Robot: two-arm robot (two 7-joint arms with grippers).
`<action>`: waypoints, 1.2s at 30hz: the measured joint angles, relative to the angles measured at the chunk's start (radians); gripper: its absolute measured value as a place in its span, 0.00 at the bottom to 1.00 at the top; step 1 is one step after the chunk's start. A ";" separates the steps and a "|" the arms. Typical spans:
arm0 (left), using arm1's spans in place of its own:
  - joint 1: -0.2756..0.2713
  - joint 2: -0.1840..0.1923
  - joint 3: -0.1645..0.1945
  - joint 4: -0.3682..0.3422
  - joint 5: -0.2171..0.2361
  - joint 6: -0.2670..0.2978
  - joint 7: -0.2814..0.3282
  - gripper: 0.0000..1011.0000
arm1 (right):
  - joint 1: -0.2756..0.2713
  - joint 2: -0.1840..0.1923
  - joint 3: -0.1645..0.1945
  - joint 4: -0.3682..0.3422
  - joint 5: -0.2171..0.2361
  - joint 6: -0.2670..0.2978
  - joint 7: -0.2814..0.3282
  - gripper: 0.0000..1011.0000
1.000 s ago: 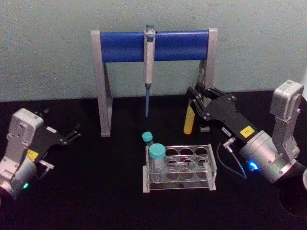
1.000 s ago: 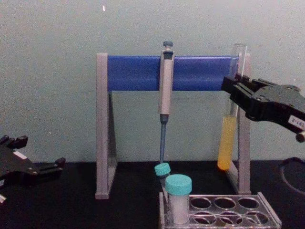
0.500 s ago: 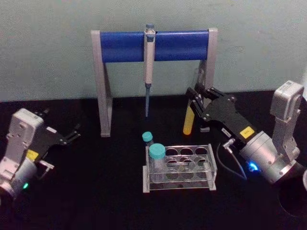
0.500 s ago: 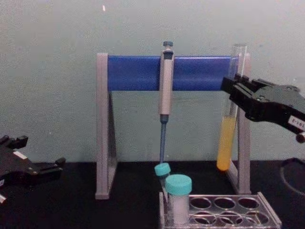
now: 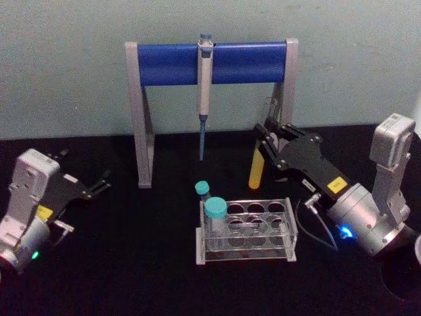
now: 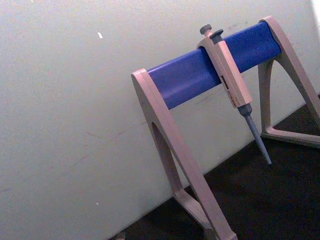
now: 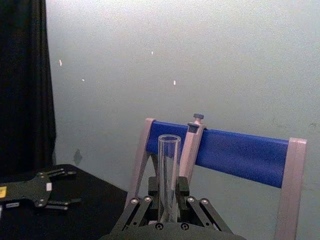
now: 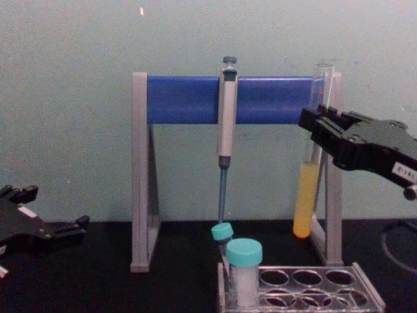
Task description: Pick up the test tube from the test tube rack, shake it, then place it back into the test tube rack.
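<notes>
The test tube (image 8: 303, 202), yellow liquid in its lower part, hangs almost upright above the table, beyond the test tube rack (image 8: 368, 297). The right gripper (image 8: 317, 127) clamps its upper part. Lifting looks done, shaking is under way or due, and re-racking remains. The left gripper (image 5: 99, 184) rests far left, fingers spread.

The left gripper (image 5: 99, 184) and right gripper (image 5: 267, 136) are black linkages on silver-grey wrists with yellow labels. A grey cable (image 5: 299, 214) loops by the right wrist's blue light (image 5: 341, 230).
</notes>
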 joint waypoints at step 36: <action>0.000 0.000 0.000 0.000 0.000 0.000 0.000 0.99 | -0.025 0.078 -0.069 0.026 0.171 -0.031 0.176 0.23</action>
